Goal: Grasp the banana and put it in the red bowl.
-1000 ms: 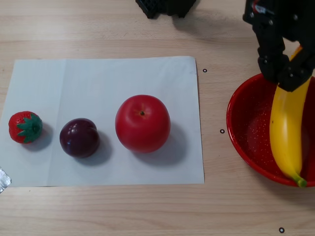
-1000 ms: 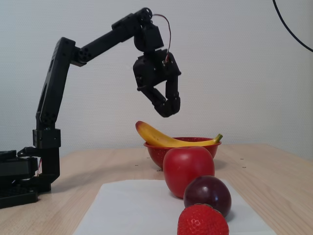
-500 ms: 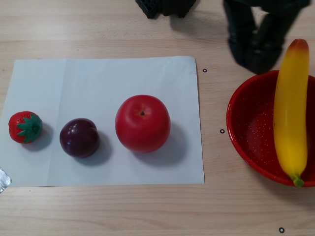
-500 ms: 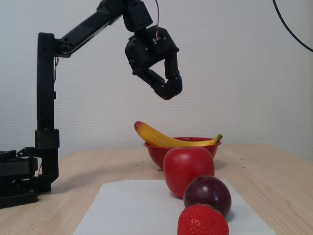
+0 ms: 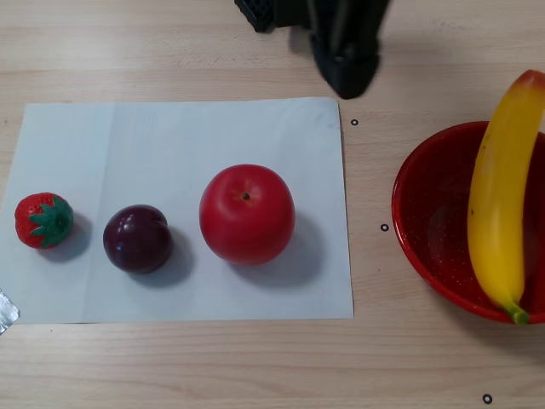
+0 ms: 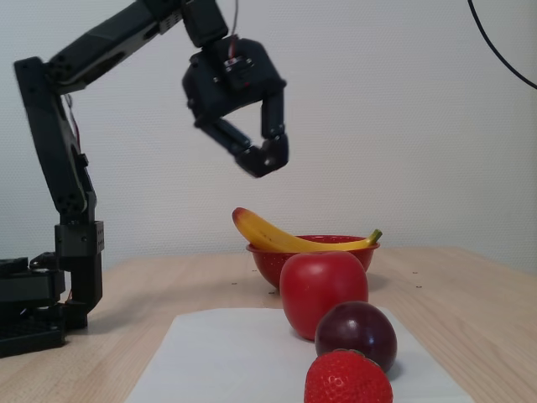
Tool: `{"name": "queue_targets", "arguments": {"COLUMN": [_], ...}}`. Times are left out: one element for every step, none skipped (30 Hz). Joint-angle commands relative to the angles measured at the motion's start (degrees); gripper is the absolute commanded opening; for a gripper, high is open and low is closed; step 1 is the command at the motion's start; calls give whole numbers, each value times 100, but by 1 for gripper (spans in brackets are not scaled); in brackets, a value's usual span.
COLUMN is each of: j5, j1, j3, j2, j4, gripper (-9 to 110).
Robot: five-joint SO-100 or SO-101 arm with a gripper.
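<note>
The banana (image 5: 498, 204) lies across the red bowl (image 5: 410, 213) at the right edge of the other view, orange tip on the far rim and green stem over the near rim. In the fixed view the banana (image 6: 281, 239) rests on top of the red bowl (image 6: 262, 259), which is partly behind the apple. My gripper (image 6: 264, 159) hangs high in the air, up and to the left of the bowl. Its fingertips meet and hold nothing. In the other view the gripper (image 5: 347, 81) is a dark blurred shape at the top, left of the bowl.
A white paper sheet (image 5: 170, 136) carries a red apple (image 5: 247, 213), a dark plum (image 5: 137, 238) and a strawberry (image 5: 43, 220) in a row. The arm's base (image 6: 33, 311) stands at the left of the fixed view. A foil scrap (image 5: 4, 311) lies at the left edge.
The arm has swung up and left, away from the bowl, with the gripper empty. The banana shifted slightly and stays resting across the bowl.
</note>
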Motion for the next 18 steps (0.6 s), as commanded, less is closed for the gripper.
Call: {"name": "queue_targets", "arguments": {"j5": [62,62,53,44,26,26,18,18,18,18,18,9,9,9,0,0,-18,-35], "j1": [-88,-123,-167,-193,-220,-255,-281,-308,-334,-360,-378,-396,-404,-422,-422,-422,-422,-422], "j3": [132,378,615,853,1107,1389,1661,1951,2250,2549,2848,3164,3463,3753,4052,4333,4588,4825], "j2": [826,984,1134,1283,1450,1608,1775,1942,2118,2294,2479,2663,2830,2997,3173,3331,3472,3612], "j4": [-369,-501,-615,-729,-888,-1037,-1204,-1397,-1608,-1793,-1978,-2206,-2426,-2637,-2856,-3076,-3278,-3463], "gripper": [0,0,0,0,0,0,0,0,0,0,0,0,0,0,0,0,0,0]}}
